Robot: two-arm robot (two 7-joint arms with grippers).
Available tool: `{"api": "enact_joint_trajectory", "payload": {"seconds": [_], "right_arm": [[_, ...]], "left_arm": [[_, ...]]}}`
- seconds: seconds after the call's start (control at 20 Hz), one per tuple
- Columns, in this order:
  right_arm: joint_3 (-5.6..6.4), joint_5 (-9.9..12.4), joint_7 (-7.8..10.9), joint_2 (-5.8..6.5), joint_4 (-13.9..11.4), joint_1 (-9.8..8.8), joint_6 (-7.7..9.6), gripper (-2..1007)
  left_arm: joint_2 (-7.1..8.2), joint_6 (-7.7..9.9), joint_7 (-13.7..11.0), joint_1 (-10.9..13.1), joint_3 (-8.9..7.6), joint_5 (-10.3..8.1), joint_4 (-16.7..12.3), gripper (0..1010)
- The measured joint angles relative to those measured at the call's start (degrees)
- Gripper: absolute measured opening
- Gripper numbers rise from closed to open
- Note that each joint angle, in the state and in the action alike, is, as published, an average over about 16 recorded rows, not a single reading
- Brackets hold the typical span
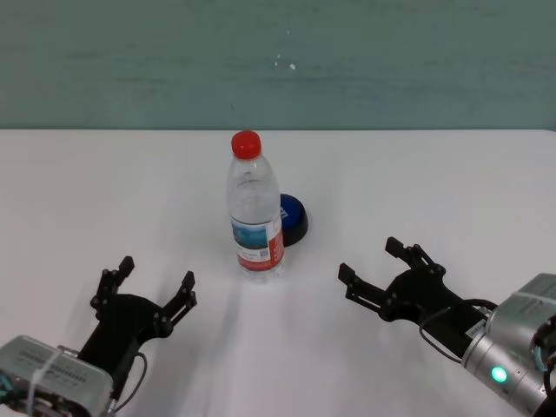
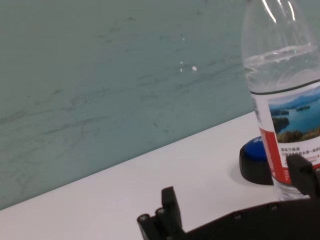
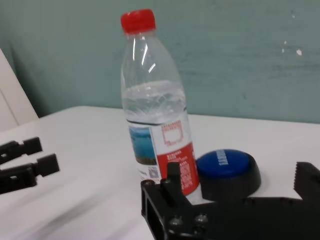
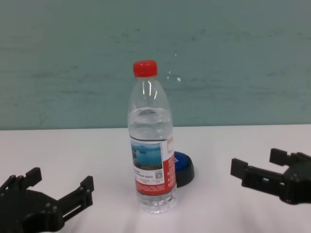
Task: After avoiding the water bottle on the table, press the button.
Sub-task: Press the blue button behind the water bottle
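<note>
I see my left gripper [image 1: 146, 287] at the lower left of the head frame, low over the table [image 1: 104, 200], fingers spread wide, nothing between them, touching nothing. In the chest frame it sits at the bottom left corner [image 4: 58, 187], same wide spread.

Centre of frame: the water bottle [image 1: 254, 208] stands upright, clear plastic, red screw cap, water well up the body, label with a lake picture and a red band. In the chest frame the bottle [image 4: 150, 141] is dead centre. The button [image 1: 294, 218] sits just behind and right of the bottle, partly hidden by it; I can't tell whether they touch. Blue dome top, black base, far lower than the bottle. The right wrist view shows it [image 3: 227, 172] beside the bottle's base [image 3: 160, 125].

Right side: my right gripper [image 1: 372, 262] is at lower right of the head frame, fingers pointing toward the bottle, jaws wide apart, empty, clear of both bottle and button.
</note>
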Motion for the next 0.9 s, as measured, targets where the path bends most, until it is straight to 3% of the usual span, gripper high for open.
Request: {"api": "enact_joint_trajectory", "payload": {"seconds": [0.45,0.9], "right_arm": [[-0.62,-0.3,-1.25,0.34,0.2,0.47,0.52,1004],[-0.06,1.3,-0.23,1.65,1.7,2.29,0.53,1004]], "left_arm": [[0.00,0.00,0.0,0.0,0.00,0.00,0.0,1000],[0.00,0.00,0.0,0.0,0.00,0.00,0.0,1000]]}}
